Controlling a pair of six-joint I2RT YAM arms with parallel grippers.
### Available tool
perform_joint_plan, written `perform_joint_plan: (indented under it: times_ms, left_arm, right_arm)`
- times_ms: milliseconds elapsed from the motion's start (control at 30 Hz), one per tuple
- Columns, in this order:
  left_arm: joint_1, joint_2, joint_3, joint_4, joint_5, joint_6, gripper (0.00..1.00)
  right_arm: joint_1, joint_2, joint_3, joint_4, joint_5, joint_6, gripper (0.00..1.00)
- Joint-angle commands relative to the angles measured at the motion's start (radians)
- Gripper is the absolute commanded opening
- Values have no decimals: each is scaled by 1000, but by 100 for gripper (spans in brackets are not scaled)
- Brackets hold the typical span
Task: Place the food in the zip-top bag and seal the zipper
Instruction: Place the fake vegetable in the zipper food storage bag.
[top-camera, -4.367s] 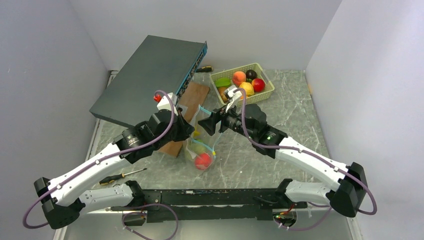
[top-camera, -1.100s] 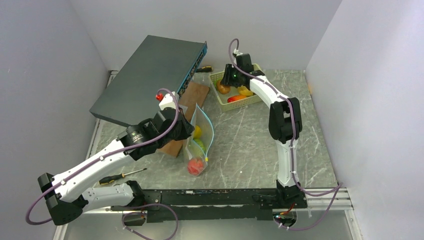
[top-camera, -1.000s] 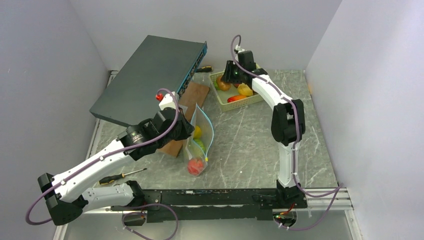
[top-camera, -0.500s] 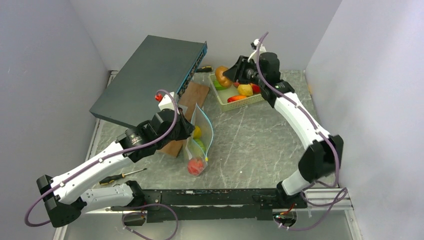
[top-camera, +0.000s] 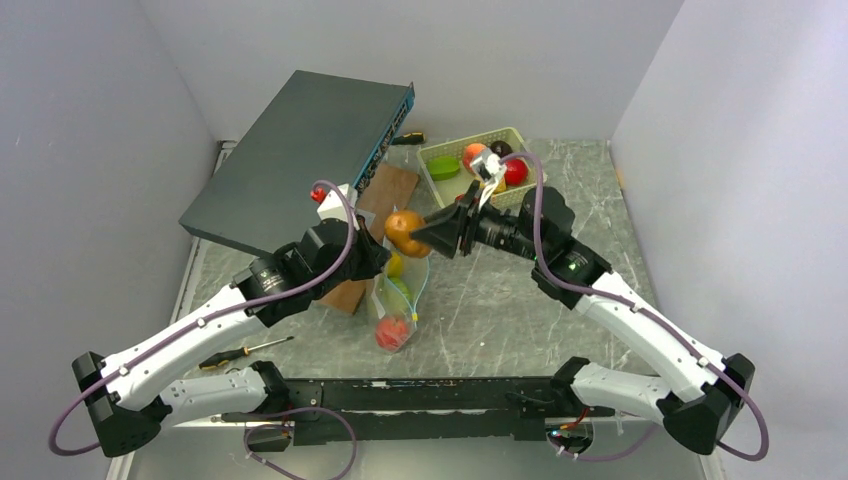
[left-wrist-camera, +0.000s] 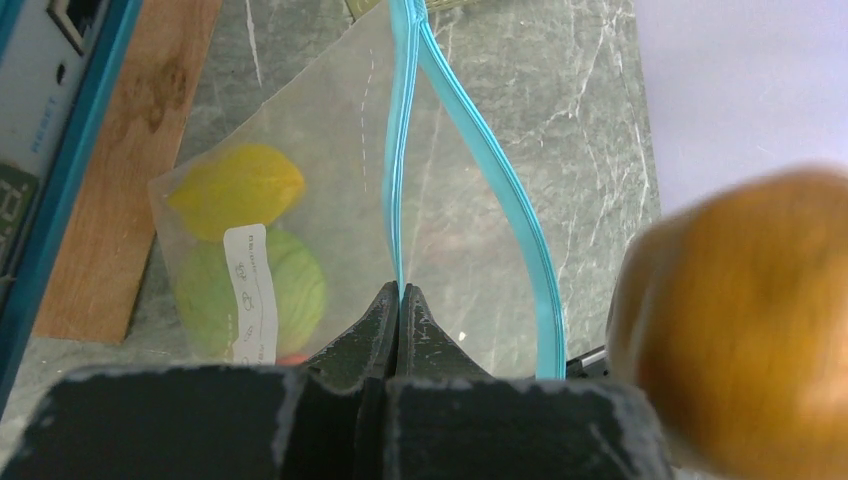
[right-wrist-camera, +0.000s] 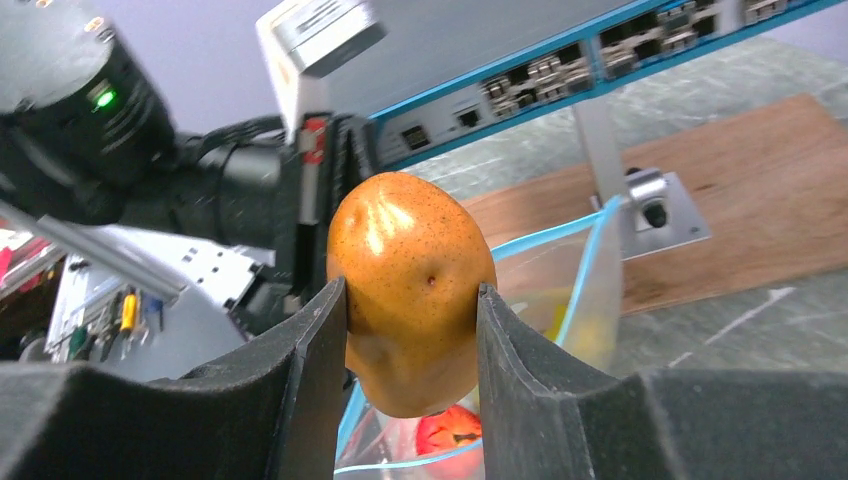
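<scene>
The clear zip-top bag (top-camera: 400, 298) stands open on the table, with yellow (left-wrist-camera: 240, 187), light green (left-wrist-camera: 275, 290) and red (right-wrist-camera: 450, 435) food inside. My left gripper (left-wrist-camera: 400, 291) is shut on one side of the teal zipper (left-wrist-camera: 398, 170) and holds the mouth up. The other side of the strip (left-wrist-camera: 500, 210) bows away from it. My right gripper (right-wrist-camera: 410, 290) is shut on an orange, potato-like food (right-wrist-camera: 405, 245). That piece (top-camera: 403, 230) hangs just above the bag's mouth, close to the left gripper (top-camera: 378, 255).
A pale green lattice basket (top-camera: 533, 157) at the back holds red (top-camera: 515, 171), orange (top-camera: 474, 155), green (top-camera: 445, 168) and dark purple (top-camera: 502, 148) pieces. A dark network switch (top-camera: 300, 160) leans over a wooden board (top-camera: 385, 195). A screwdriver (top-camera: 240, 352) lies front left.
My right arm has swung from the basket back to the bag, carrying the orange food to just above the mouth. The left gripper and the bag have stayed put.
</scene>
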Motion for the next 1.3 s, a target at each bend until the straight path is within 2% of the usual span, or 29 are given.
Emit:
perform_joint_plan:
  times_ms: [0,300,500,900,1033,1267]
  left_arm:
    - [11,-22,-17,23,11,-2,0]
    - [11,-40,-25,16,-1,-20,0]
    - [11,-43,-39,15,2,-34,0]
    - [11,-48,-33,-2,-9,-35,0]
    - [11,-43,-24,-10,-11,-33,0]
    - [11,-50,-32,-11,-13,-35,0]
  right_arm:
    - [69,-48,-70,125,3,-30,0]
    - [168,-55,-134,98,177,-111,2]
    - [173,-63,-169,81,242,-114,16]
    - [180,-71,-189,69,247,-144,63]
    - [180,-75,-184,69,260,-148,69]
    - [181,-63,-146,41,374,-142,71]
